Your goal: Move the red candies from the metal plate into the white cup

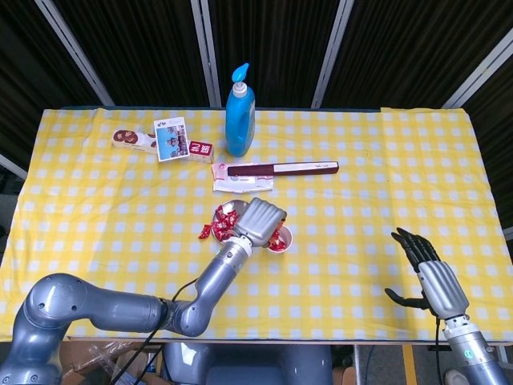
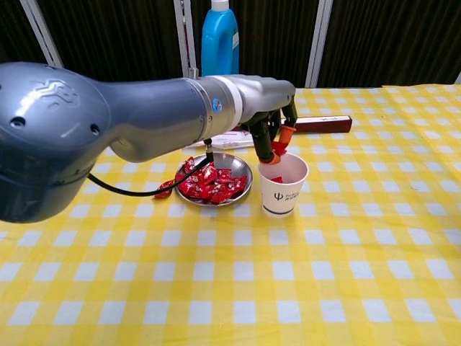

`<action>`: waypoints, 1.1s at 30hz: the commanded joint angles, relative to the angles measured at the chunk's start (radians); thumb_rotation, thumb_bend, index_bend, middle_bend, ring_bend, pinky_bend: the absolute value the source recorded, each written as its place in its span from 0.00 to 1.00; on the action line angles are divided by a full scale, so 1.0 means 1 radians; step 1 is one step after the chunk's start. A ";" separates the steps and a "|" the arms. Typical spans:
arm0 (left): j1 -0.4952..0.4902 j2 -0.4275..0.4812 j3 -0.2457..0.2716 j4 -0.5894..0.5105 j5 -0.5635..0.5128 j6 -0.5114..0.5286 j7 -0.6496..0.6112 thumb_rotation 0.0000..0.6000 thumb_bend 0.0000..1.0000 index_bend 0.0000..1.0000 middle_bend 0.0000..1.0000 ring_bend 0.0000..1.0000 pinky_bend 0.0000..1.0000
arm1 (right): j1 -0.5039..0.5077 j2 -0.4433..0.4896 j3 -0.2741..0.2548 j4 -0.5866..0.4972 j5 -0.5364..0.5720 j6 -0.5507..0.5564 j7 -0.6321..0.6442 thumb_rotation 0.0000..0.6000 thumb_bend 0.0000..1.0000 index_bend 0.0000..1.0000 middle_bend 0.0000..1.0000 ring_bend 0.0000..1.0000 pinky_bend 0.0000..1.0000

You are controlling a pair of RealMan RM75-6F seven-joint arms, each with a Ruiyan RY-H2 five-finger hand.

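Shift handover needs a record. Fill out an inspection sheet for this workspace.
Surface: yellow checked tablecloth, flat.
Job's things: metal plate holds red candies; one stray candy on the cloth beside it; white cup upright, red inside.
Clutter: blue pump bottle, dark red long box, snack packets.
Hands: left hand pinches a candy over the cup; right hand open, idle.
Cables: black cable along left arm.
Surroundings: dark slatted wall.
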 commanded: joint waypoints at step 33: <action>0.036 0.057 0.073 0.028 -0.202 0.046 0.086 1.00 0.14 0.30 0.32 0.87 0.92 | 0.000 -0.001 -0.001 -0.002 0.000 -0.002 -0.007 1.00 0.28 0.00 0.00 0.00 0.00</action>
